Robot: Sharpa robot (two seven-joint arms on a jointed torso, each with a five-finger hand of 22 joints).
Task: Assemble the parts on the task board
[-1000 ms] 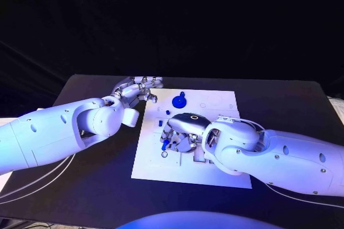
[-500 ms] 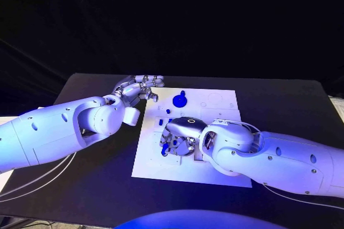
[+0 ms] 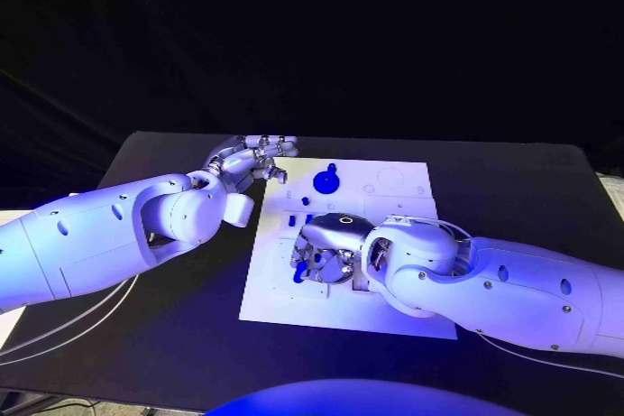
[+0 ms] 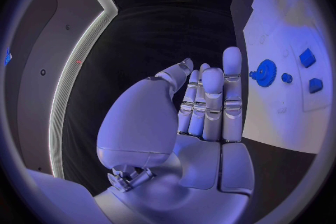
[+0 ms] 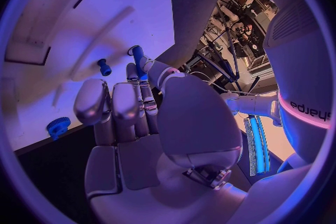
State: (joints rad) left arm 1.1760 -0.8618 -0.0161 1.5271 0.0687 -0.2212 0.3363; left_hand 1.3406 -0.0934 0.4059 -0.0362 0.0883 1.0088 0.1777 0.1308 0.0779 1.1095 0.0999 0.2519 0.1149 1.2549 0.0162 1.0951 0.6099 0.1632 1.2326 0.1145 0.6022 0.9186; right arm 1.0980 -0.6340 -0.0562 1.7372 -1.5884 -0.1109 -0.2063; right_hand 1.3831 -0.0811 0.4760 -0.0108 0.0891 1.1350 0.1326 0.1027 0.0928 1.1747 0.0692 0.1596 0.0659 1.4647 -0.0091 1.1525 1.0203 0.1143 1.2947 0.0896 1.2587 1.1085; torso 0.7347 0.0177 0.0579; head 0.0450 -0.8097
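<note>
The white task board (image 3: pixel 390 318) lies in the middle of the black table. My right hand (image 3: pixel 328 247) hovers over its left-middle part and pinches a blue peg (image 5: pixel 139 60) between thumb and a finger; the same peg (image 3: pixel 302 271) shows below the fingers in the head view. A blue gear (image 3: pixel 325 182) stands near the board's far edge, with small blue parts (image 3: pixel 305 202) beside it. My left hand (image 3: pixel 255 154) is at the board's far left corner, fingers straight and holding nothing. The left wrist view shows that hand (image 4: pixel 203 106), the gear (image 4: pixel 265 73) and blue blocks (image 4: pixel 307 57).
A second small blue peg (image 5: pixel 104 66) stands on the board (image 5: pixel 105 5) close to my right fingertips. A rectangular recess (image 5: pixel 38 22) is cut in the board farther off. Black table (image 3: pixel 156 326) surrounds the board on all sides.
My right hand has shifted a little toward the board's near edge with the blue peg still pinched. The left hand has hardly moved.
</note>
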